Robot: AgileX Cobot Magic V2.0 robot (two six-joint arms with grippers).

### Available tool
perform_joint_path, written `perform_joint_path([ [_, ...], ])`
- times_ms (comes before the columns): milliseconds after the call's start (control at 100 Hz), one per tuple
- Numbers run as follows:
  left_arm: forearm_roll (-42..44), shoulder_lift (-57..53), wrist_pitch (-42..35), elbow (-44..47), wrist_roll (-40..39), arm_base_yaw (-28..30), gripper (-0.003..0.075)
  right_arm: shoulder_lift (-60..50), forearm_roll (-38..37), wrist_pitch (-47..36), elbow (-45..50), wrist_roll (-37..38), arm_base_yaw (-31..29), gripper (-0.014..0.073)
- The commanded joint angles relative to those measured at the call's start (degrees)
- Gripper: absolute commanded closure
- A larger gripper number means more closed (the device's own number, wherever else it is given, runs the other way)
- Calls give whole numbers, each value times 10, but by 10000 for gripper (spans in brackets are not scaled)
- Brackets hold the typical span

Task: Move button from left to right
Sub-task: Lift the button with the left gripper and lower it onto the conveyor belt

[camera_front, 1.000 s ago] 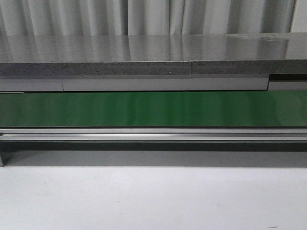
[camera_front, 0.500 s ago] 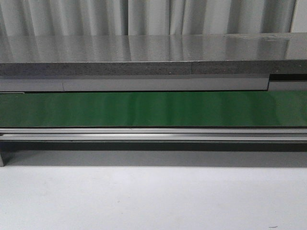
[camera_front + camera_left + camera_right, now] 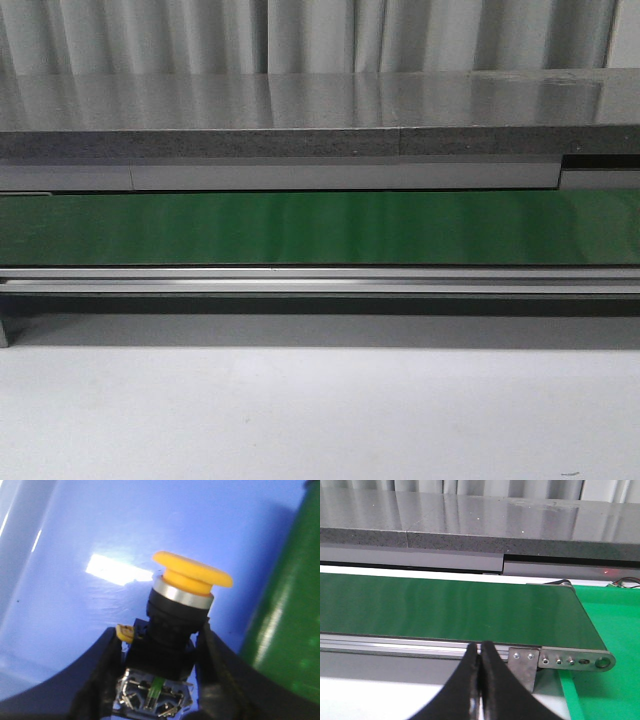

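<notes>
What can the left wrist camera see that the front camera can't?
Only the left wrist view shows the small push-button switch with a round yellow-orange head and black body, clamped by the left end effector above a shiny blue surface. Only the front view shows the long grey stone-like counter, the pale curtain and the plain white tabletop. Both show something green, the flat green conveyor belt in the front view.

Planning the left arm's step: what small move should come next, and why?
Probably lift the button clear of the blue surface. The left tool already grips its black body on both sides, yellow head free, so it looks held.
</notes>
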Motion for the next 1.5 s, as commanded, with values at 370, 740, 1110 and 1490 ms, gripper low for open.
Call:
perform_joint_path([
  [370,-30,-34,-7,-20,26,-140,715,-9,-5,-46,0,-2,1,662],
  [740,-30,-19,-16,-20,26,-142,653,-9,-5,-46,0,-2,1,662],
  [1110,-31,-19,-28,-20,26,-142,167,-9,-5,-46,0,-2,1,662],
  [1490,-37,-59,-61,-20,33,-142,167,-9,-5,-46,0,-2,1,662],
])
